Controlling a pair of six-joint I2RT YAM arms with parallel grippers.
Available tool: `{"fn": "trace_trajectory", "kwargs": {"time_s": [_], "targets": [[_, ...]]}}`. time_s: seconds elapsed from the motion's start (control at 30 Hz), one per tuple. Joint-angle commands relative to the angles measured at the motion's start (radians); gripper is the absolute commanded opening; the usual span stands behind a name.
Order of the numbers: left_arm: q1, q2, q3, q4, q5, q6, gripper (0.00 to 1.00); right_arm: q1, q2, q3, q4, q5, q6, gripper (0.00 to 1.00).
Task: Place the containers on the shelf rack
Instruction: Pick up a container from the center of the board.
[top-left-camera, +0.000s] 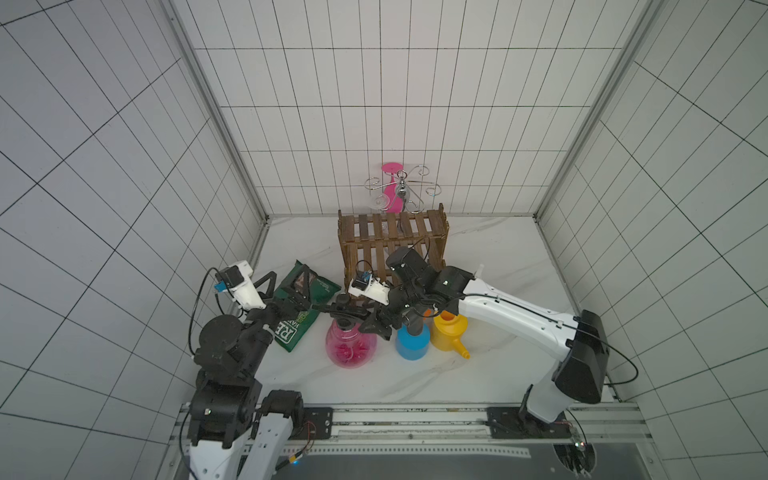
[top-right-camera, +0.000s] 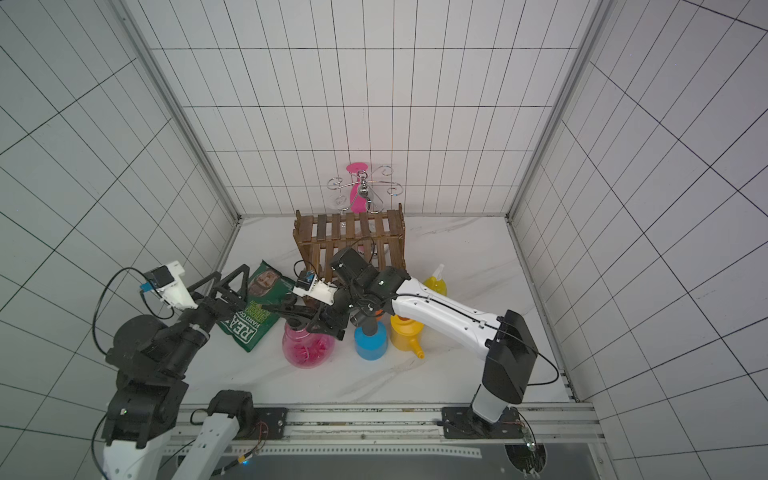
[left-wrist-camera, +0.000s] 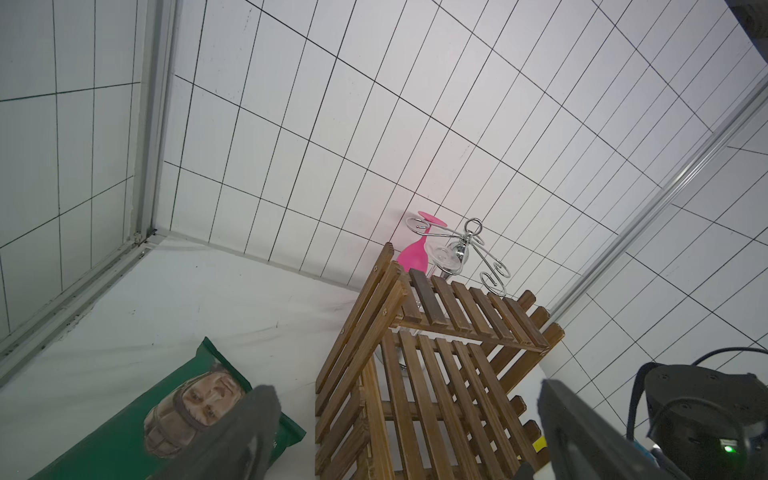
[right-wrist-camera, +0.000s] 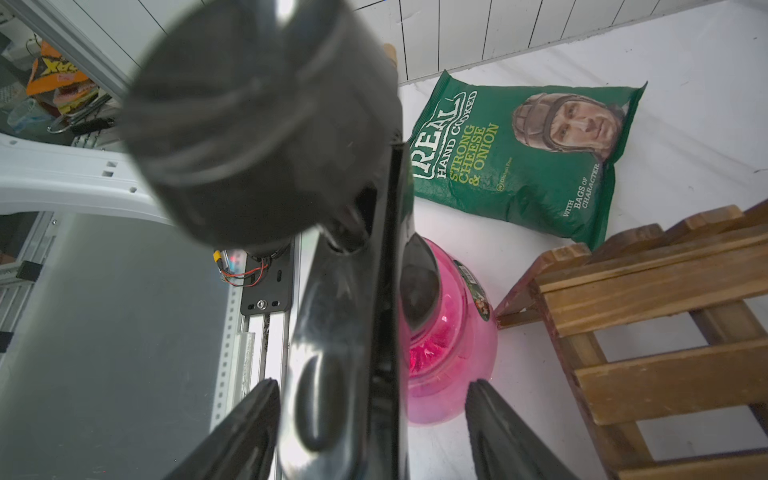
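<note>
Right end effector (right-wrist-camera: 372, 384) straddles the black handle (right-wrist-camera: 345, 332) of the pink sprayer (right-wrist-camera: 453, 345), jaws apart, gap on one side; left end effector (left-wrist-camera: 405, 388) hangs spread wide.

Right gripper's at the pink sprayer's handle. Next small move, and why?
Probably close the right gripper on the black handle: in the right wrist view its fingers straddle it with a gap on one side, and the pink sprayer stands on the table.

Green crisp bag (right-wrist-camera: 523, 153) lay flat and face up on the white marble tabletop (top-left-camera: 415, 374). Back by the tiled wall stood a chrome wire stand (top-left-camera: 401, 190), with a pink goblet (left-wrist-camera: 413, 255) hung upside down from it and a clear glass (left-wrist-camera: 446, 257) beside.
</note>
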Motion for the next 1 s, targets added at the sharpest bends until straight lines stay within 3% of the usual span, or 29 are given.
{"fn": "trace_trajectory", "kwargs": {"time_s": [0.0,0.47,0.73,0.97], "targets": [[0.006,-0.01,-0.006,-0.003,-0.003,0.018,0.99,0.016,0.005,0.011,-0.015,0.013,-0.031,0.69],[0.014,-0.011,-0.001,-0.011,-0.005,0.02,0.99,0.027,-0.033,-0.037,0.054,0.048,-0.042,0.44],[0.021,-0.011,0.005,-0.023,-0.013,0.024,0.99,0.032,-0.065,-0.068,0.112,0.046,-0.033,0.13],[0.034,-0.013,0.023,-0.05,-0.051,0.032,0.99,0.024,-0.113,-0.043,0.123,0.056,-0.012,0.0]]}}
